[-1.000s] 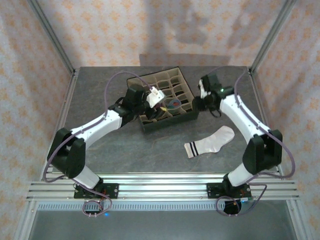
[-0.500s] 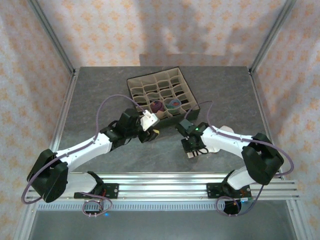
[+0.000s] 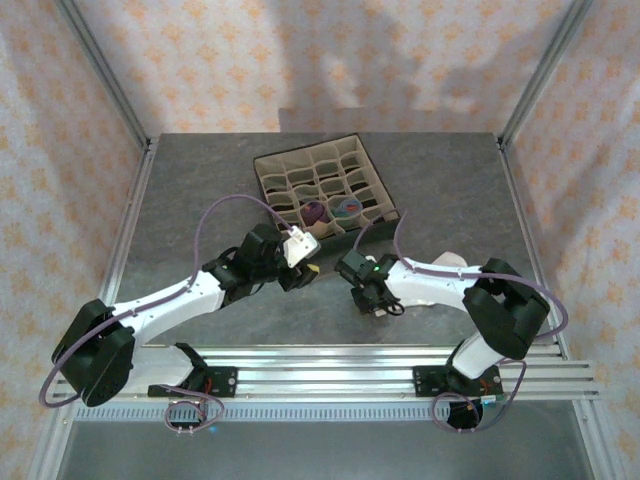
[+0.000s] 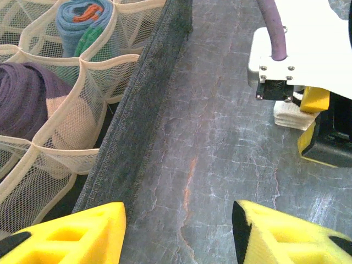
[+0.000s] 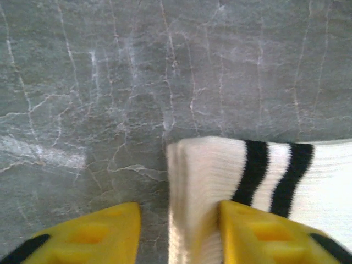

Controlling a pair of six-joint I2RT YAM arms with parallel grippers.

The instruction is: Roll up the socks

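The white sock (image 5: 209,176) with black cuff stripes lies flat on the grey table; its toe (image 3: 450,262) pokes out behind my right arm. My right gripper (image 5: 179,236) is low over the cuff end and open: one finger (image 5: 275,234) rests on the cuff, the other (image 5: 82,236) stands on bare table a gap away. My left gripper (image 4: 179,231) hangs open over bare table beside the box wall, nothing between its fingers. A rolled grey-blue sock (image 4: 82,22) and a rolled purple sock (image 4: 22,104) sit in box cells.
The dark box (image 3: 325,190) of beige mesh compartments stands at the back middle; its near wall (image 4: 143,110) runs just behind my left gripper. The two grippers (image 3: 300,255) (image 3: 365,290) are close together in front of it. Metal frame rails border the table.
Both arms have drawn back from the box toward the near side. The right gripper has dropped onto the white sock's cuff and narrowed its jaws. The left gripper has hardly moved in the last half second.
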